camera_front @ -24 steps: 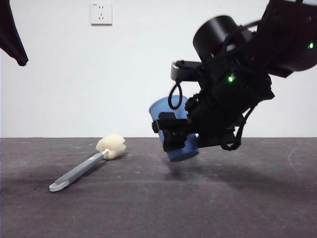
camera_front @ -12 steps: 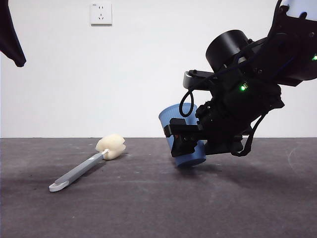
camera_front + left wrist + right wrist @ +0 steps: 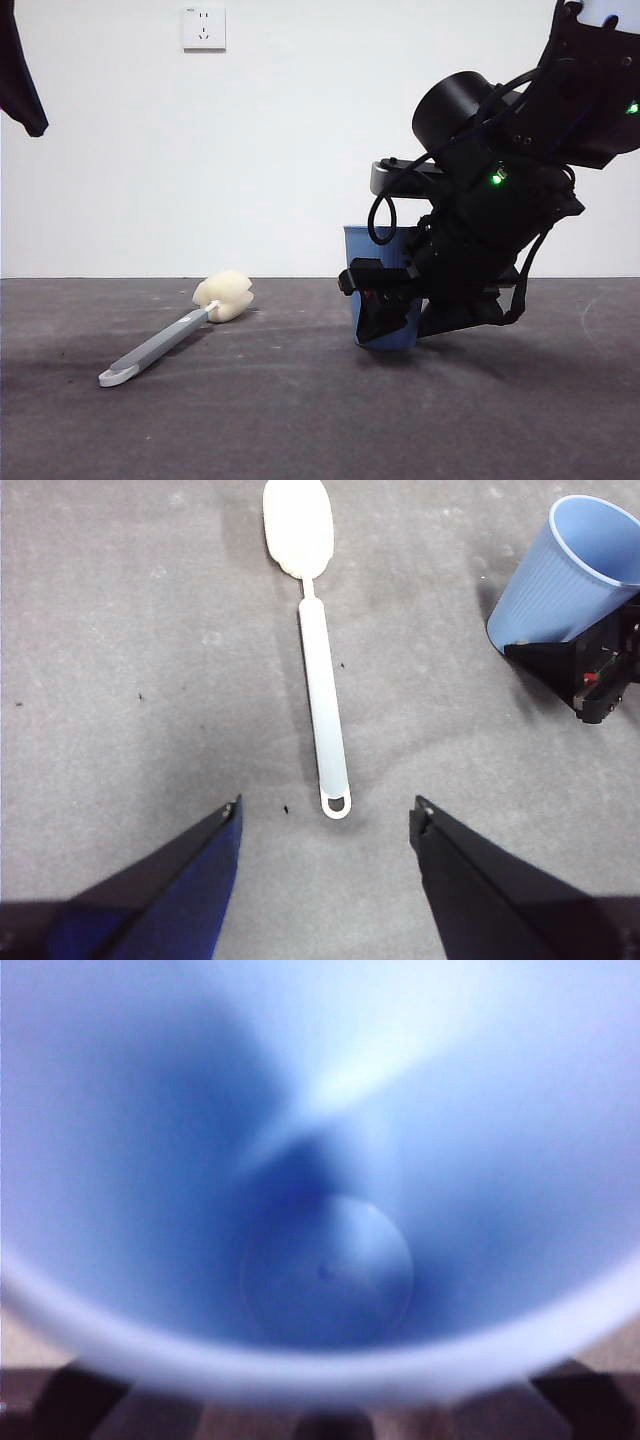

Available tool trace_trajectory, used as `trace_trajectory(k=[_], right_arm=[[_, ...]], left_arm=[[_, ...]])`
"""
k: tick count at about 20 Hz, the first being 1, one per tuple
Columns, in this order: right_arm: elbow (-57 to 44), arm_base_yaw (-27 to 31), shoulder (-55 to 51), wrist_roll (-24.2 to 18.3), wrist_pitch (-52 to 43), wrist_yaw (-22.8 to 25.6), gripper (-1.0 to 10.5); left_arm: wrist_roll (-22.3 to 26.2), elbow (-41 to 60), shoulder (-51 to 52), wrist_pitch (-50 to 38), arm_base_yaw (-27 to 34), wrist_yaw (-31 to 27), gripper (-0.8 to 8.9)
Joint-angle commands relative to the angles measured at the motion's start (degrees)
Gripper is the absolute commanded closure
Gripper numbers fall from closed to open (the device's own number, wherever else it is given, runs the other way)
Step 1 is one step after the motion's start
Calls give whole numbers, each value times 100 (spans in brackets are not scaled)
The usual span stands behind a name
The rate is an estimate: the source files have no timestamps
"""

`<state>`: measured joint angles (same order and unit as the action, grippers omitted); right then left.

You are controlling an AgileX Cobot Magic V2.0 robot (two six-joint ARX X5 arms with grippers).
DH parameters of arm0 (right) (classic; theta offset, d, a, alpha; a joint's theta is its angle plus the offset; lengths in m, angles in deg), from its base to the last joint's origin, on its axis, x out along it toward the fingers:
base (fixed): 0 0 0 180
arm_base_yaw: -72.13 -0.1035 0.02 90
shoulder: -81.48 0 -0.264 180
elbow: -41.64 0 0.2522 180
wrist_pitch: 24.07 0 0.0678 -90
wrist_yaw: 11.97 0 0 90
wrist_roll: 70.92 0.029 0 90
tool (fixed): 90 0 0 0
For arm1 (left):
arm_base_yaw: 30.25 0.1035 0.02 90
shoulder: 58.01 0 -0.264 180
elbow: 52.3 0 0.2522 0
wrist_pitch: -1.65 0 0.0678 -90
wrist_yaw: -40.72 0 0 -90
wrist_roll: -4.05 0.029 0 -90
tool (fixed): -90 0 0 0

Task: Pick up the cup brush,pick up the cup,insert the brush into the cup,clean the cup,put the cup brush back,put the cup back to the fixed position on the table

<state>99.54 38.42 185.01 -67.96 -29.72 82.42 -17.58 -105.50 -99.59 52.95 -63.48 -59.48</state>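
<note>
The blue cup [image 3: 361,250] stands upright on the table [image 3: 300,420], right of centre, and fills the right wrist view [image 3: 320,1210]. My right gripper [image 3: 385,300] is opening around the cup, its black jaws low on the ribbed wall and hiding most of it. The cup brush [image 3: 165,343] lies flat to the left, its cream sponge head towards the wall and its looped end towards the front. My left gripper [image 3: 326,802] hangs open high above the brush [image 3: 322,700], nothing between its jaws. That view also shows the cup [image 3: 560,580] and the right gripper [image 3: 590,675].
A white wall with a socket [image 3: 204,27] closes the table's far side. The right arm's bulk hangs over the table's right half. The left arm shows only as a dark tip [image 3: 20,80] at the top left corner.
The right gripper has come down and slightly right with the cup, turning it from tilted to upright; its base now rests on the table. The brush and left arm have not moved.
</note>
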Motion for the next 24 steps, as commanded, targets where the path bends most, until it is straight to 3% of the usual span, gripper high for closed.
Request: trace_trajectory(k=[1,2,7,12,18,24], right_arm=[[-114,-52,101,68,326,-140,541],[-114,-57,50,68,356,-138,497],[-114,-57,-302,72,811,-136,495],[-114,-103,-949,282,2205,-282,496],[-105,-282,-3261,570,4465,-944,501],[254,-284,-5366,621,6524,-1287,507]], left_arm=[[74,-4,7,-13,-11,-28,530],[74,-4,7,-13,-11,-28,530],[74,-4,7,-13,-11,-28,530],[81,-4,7,31,-11,-24,530],[396,-4,7,201,-11,55,531],[688,-4,7,203,-11,1215,532]])
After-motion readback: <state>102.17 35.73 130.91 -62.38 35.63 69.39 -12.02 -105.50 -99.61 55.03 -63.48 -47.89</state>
